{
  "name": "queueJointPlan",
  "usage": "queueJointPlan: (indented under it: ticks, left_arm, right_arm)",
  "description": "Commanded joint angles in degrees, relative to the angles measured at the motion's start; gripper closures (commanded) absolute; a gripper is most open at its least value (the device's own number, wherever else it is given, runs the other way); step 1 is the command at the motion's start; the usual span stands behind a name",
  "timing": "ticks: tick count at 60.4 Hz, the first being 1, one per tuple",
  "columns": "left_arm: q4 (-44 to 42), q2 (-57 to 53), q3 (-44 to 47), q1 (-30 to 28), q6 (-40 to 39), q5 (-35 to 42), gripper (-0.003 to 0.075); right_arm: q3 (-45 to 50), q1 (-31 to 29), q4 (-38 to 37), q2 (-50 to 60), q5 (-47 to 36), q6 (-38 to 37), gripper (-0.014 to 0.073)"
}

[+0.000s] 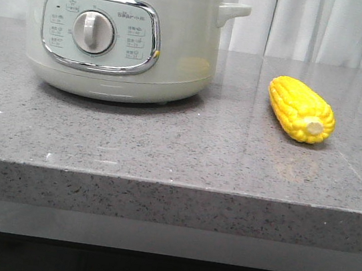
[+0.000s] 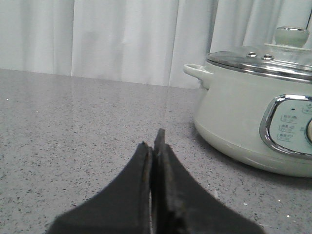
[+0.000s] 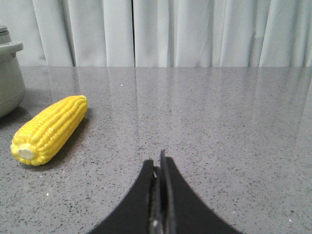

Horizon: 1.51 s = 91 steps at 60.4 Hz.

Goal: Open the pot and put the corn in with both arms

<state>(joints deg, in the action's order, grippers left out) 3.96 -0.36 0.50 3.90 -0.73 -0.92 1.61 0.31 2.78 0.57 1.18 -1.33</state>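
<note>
Front view: corn [image 1: 301, 110] lies right of lidded pot [image 1: 118, 32].

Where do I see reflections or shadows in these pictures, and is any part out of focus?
Front view: the corn throws a yellow reflection on the pot, which casts a soft shadow on the counter. Left wrist view: the shut left claw looks dark and soft; the lid is glossy. Right wrist view: curtain streaks reflect on the counter; the shut right claw is slightly blurred.

Lidded grey-green pot [image 1: 118, 32] stands left; yellow corn [image 1: 300, 109] lies apart, right.
</note>
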Motion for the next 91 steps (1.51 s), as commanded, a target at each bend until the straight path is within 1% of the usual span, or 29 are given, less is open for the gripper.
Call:
queueJointPlan:
  ticks: [1, 36, 44, 53, 61, 70, 79, 86, 91]
  left_arm:
    - [0.43, -0.71, 0.61, -0.09, -0.07, 4.8, 0.0741]
    - [0.43, -0.71, 0.61, -0.09, -0.07, 4.93, 0.0741]
    - [0.47, -0.71, 0.49, -0.09, -0.07, 7.86, 0.0741]
    - [0.71, -0.71, -3.18, -0.09, -0.07, 7.67, 0.0741]
    - [0.71, 0.14, -11.4, -0.09, -0.07, 2.46, 0.0741]
    - [0.71, 4.6, -23.07, -0.09, -0.07, -5.7, 0.0741]
    - [0.71, 12.08, -33.55, -0.09, 0.09, -14.69, 0.0741]
    - [0.71, 18.27, -39.98, -0.09, 0.09, -19.52, 0.0741]
    - [0.71, 22.68, -43.96, -0.09, 0.09, -24.34, 0.0741]
  right_arm:
    - [-0.67, -0.38, -0.5, 1.24, -4.6, 0.1, 0.0662]
    - [-0.67, -0.39, -0.53, 1.24, -4.65, 0.1, 0.0662]
    - [-0.67, -0.39, -0.53, 1.24, -7.44, 0.1, 0.0662]
    - [-3.09, -0.39, -0.48, 1.24, -7.71, 0.1, 0.0662]
    - [-9.83, -0.39, -0.48, 1.12, -4.04, 0.1, 0.0662]
    - [-19.45, -0.39, -0.48, -1.24, 3.63, 0.1, 0.0662]
    - [-29.88, -0.39, -0.48, -6.96, 11.96, 0.15, 0.0662]
    - [-35.69, -0.39, -0.48, -12.13, 17.6, 0.15, 0.0662]
    - [-39.4, -0.39, -0.48, -16.39, 22.32, 0.15, 0.0662]
